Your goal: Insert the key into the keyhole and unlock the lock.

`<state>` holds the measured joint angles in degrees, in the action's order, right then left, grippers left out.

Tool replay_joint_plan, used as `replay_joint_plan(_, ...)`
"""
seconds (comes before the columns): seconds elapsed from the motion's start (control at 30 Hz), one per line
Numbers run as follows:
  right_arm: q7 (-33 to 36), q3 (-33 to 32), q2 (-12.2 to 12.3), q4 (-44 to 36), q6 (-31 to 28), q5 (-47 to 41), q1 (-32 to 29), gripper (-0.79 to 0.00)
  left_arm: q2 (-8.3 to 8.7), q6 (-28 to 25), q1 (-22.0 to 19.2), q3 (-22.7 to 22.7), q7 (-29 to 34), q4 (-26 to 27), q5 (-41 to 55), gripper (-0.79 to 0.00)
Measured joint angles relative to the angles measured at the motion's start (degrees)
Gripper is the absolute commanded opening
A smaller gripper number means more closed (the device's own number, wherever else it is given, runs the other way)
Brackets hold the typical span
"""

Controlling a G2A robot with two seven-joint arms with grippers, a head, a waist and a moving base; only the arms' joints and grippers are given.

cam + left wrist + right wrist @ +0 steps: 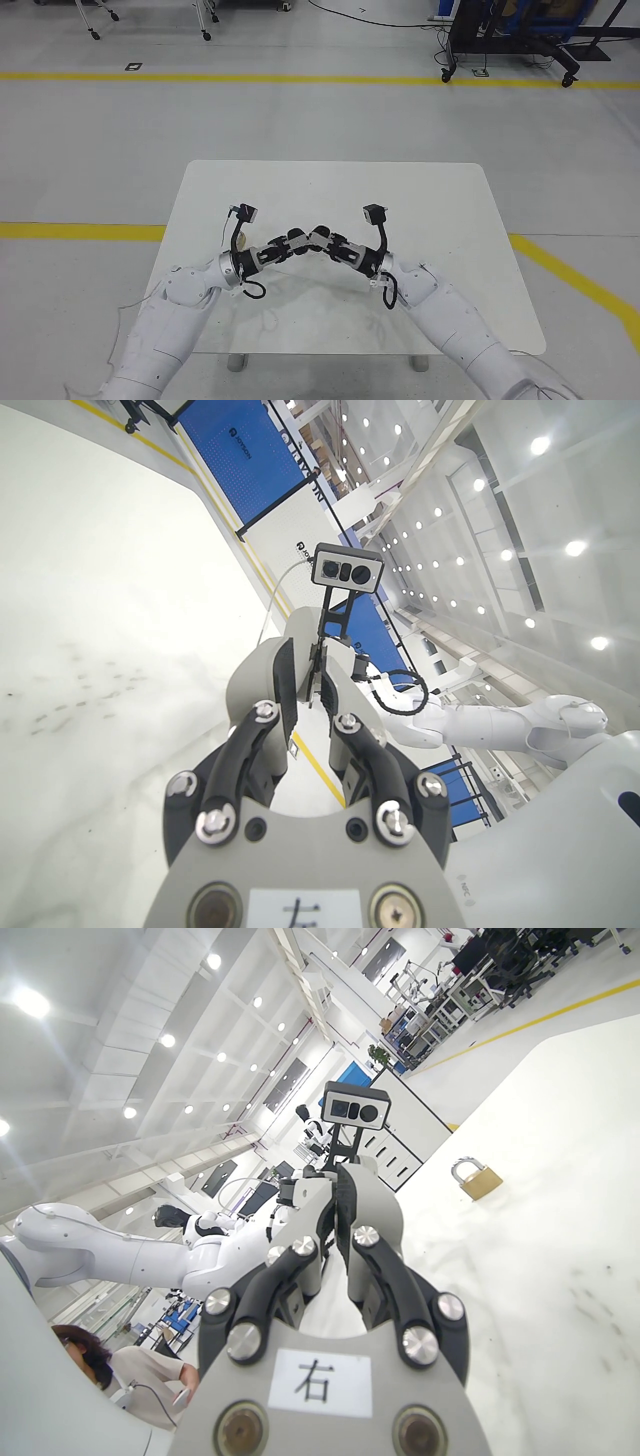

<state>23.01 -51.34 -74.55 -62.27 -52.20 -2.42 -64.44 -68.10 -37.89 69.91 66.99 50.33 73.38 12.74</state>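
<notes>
Lock [477,1179], brass, lies on the white table [550,1128], apart from the right gripper [341,1178], which is pressed together. The left gripper [309,655], at its 9 o'clock, stands slightly spread.

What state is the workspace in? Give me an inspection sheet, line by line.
Surface: white table, faint dark smudges.
Job's things: brass padlock lying on the table, apart from both arms; shackle looks closed.
Clutter: nothing seen.
Grippers: left pincer open by a narrow gap; right pincer shut; the two face each other tip to tip above the table.
Cables: black looped cable at the right wrist.
Surroundings: yellow floor lines, black wheeled frame beyond the table.
</notes>
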Motion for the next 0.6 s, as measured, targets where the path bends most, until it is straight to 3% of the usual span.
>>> replay_joint_plan(0.1,-0.5,-0.33,0.0,0.01,0.22,0.26,-0.18,-0.785,0.1,-0.27,-0.02,-0.08,0.29,-0.07,0.32,-0.779)
replay_joint_plan(0.23,-0.71,-0.77,0.05,-0.29,0.35,0.86,-0.33,-0.785,0.21,-0.43,0.0,-0.21,0.42,-0.01,0.57,-0.785)
replay_joint_plan(0.37,-0.57,-0.85,0.05,-0.68,1.12,1.53,-0.49,-0.785,0.33,-0.67,0.06,-0.41,0.84,0.09,0.96,-0.742)
replay_joint_plan(0.6,-0.94,-0.66,-0.15,-0.83,1.67,2.3,-0.63,-0.785,0.49,-0.45,0.09,-0.82,0.65,0.25,0.56,-0.785)
